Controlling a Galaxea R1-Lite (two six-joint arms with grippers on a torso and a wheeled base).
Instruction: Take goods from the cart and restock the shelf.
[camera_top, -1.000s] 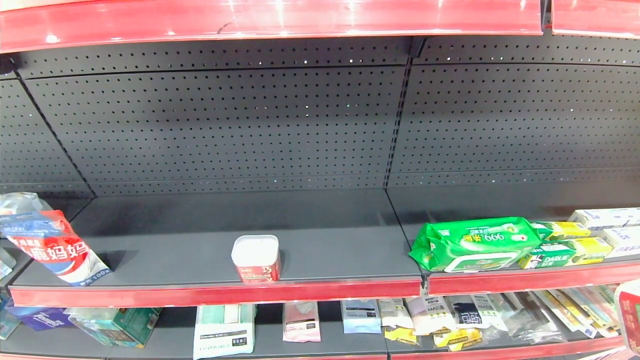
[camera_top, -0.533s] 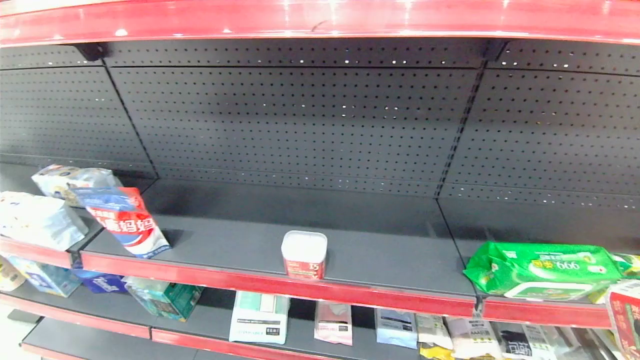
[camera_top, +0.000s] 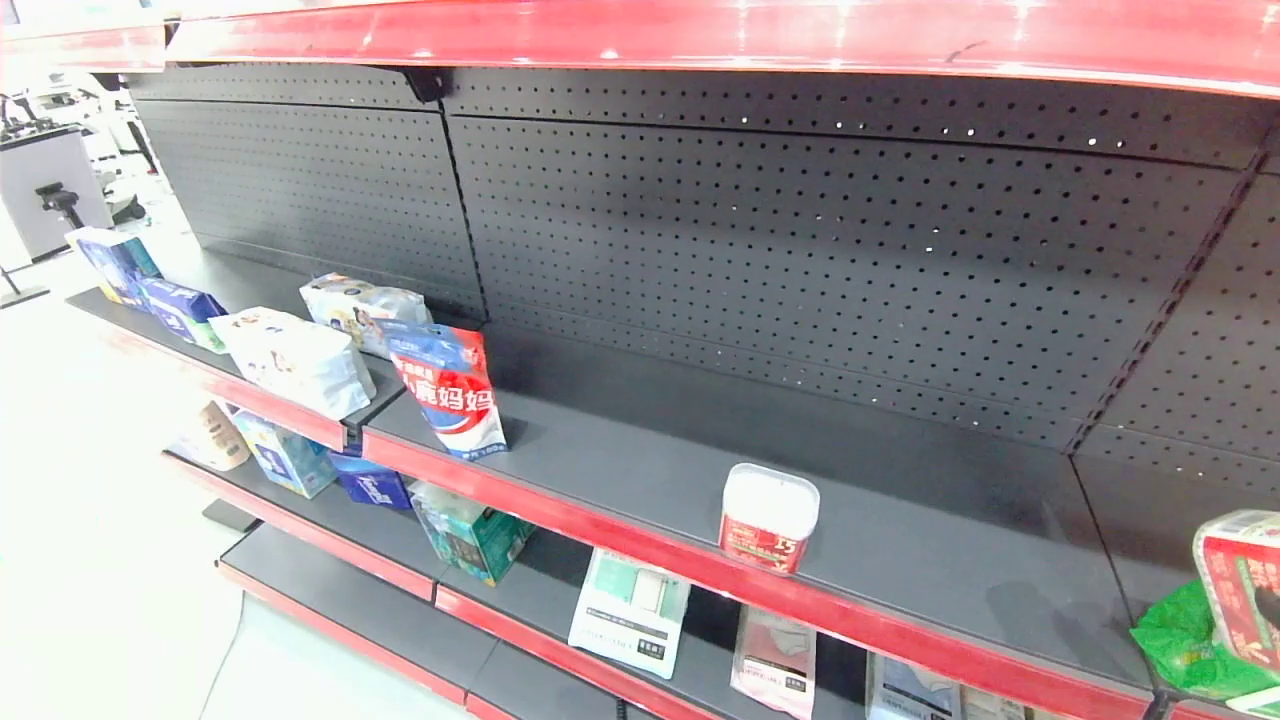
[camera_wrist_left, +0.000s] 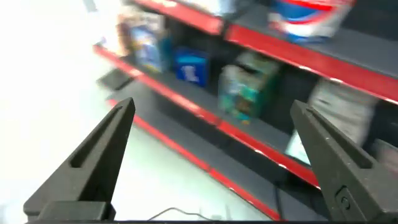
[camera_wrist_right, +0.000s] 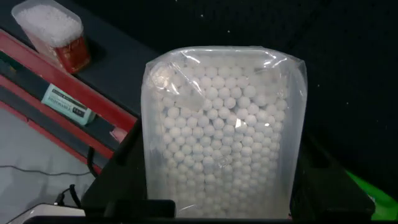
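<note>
**A:** Where is your bead tub (camera_wrist_right: 224, 124) right now?

**B:** Your right hand (camera_wrist_right: 221, 180) is clamped on it, one finger on each side wall. It hangs upright, off to the right of the twin tub (camera_top: 768, 517) that stands at the front lip of the shelf (camera_top: 900, 540). The green wipes pack (camera_top: 1180, 640) lies just below and behind the held tub.

**A:** And your other hand?

**B:** Your left hand (camera_wrist_left: 217, 162) has its fingers spread wide with nothing between them. It is aimed at the lower shelves (camera_wrist_left: 186, 104), down and left of the twin tub.

**A:** How will the tub handle?

**B:** Light, I'd judge: thin clear walls packed with small white beads. Those walls probably bow if you squeeze hard, and the glossy plastic looks slippery. Keep your hold across the two flat sides at mid-body, never on the lid. The beads may shift if you tip it, so carry it upright and set it flat beside the twin tub.
</note>
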